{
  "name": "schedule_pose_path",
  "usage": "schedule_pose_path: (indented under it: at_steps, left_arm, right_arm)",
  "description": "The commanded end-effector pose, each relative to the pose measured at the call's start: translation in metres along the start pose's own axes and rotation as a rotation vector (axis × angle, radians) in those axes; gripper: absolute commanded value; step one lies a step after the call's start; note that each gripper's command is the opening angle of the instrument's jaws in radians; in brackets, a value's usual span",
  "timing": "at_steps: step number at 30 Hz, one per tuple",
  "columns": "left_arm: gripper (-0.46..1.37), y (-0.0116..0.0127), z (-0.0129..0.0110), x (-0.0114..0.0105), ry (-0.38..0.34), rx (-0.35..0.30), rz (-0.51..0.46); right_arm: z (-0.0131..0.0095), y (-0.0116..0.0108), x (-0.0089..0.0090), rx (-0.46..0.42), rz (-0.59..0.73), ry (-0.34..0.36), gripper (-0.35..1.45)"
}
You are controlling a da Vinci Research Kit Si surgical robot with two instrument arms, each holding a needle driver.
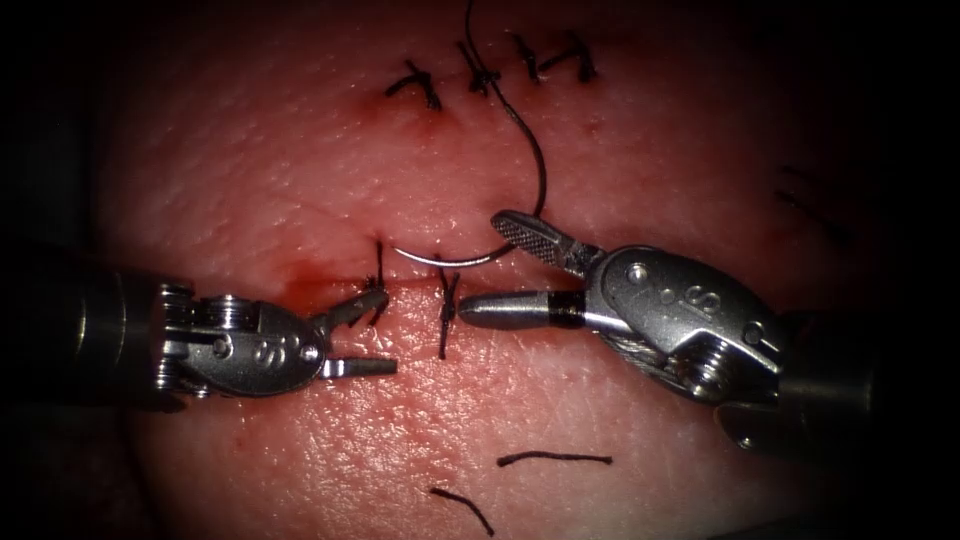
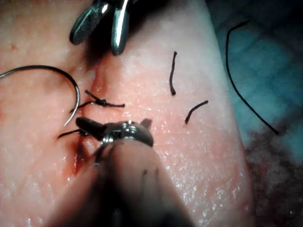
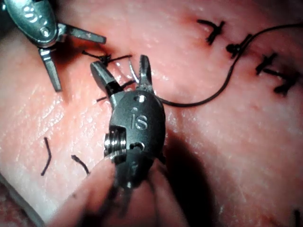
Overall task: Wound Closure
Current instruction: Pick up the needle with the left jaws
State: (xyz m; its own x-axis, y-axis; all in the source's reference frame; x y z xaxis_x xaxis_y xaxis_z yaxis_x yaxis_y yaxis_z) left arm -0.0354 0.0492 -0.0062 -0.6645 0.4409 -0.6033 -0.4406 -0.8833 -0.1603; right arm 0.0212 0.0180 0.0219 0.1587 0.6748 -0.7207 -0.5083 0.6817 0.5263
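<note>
The curved needle point(image 1: 440, 260) lies on the tissue point(image 1: 620, 150) just above the cut point(image 1: 320, 283), held by neither tool; I cannot tell whether its tip is in the tissue. Its thread point(image 1: 535, 150) runs up past an upper stitch point(image 1: 480, 75). My right tool point(image 1: 480, 264) is open, its upper jaw over the needle's thread end and its lower jaw beside a knotted stitch point(image 1: 447, 300). My left tool point(image 1: 383, 332) is open and empty, its upper jaw at another stitch point(image 1: 378, 285). The right wrist view shows the open right tool point(image 3: 119, 63) astride the needle point(image 3: 132, 73).
Four more stitches stand in a separate row further up point(image 1: 415, 85). Two cut ends of thread point(image 1: 555, 458) lie on the near tissue. Red fluid point(image 1: 300, 275) wets the cut by the left tool. In the left wrist view the tissue's edge point(image 2: 227, 94) meets a cloth carrying loose thread point(image 2: 246, 90).
</note>
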Motion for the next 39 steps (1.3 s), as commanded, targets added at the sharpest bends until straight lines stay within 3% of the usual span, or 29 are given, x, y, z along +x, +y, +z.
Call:
schedule_pose_path:
  at_steps: [1, 7, 16, 24, 29, 31, 39]
  left_arm:
    - [1.19, -0.0001, -0.0002, 0.0002, 0.0, 0.003, -0.008]
    - [1.29, -0.0001, -0.0008, 0.0012, -0.001, -0.006, -0.029]
    - [1.05, -0.0014, -0.0008, 0.0037, 0.01, -0.01, -0.088]
    - [0.92, -0.0018, 0.0016, 0.0057, 0.003, 0.024, -0.147]
    - [0.72, -0.0022, 0.0033, 0.0067, 0.003, 0.041, -0.181]
    - [0.73, -0.0029, 0.0043, 0.0073, 0.0, 0.053, -0.198]
    - [0.58, -0.0046, 0.0079, 0.008, -0.021, 0.111, -0.185]
  right_arm:
    - [0.0, 0.0001, 0.0, 0.001, 0.0, 0.0, 0.89]
    - [-0.0003, 0.0, -0.0001, 0.004, -0.002, 0.0, 0.89]
    - [-0.0022, 0.0002, -0.0008, -0.007, -0.013, -0.004, 0.89]
    - [-0.0042, 0.0005, -0.0014, -0.023, -0.024, -0.009, 0.89]
    - [-0.0051, 0.0004, -0.0019, -0.023, -0.024, -0.007, 0.88]
    - [-0.0055, 0.0002, -0.0022, -0.03, -0.022, -0.003, 0.89]
    - [-0.0063, 0.0001, -0.0032, -0.031, -0.01, -0.003, 0.89]
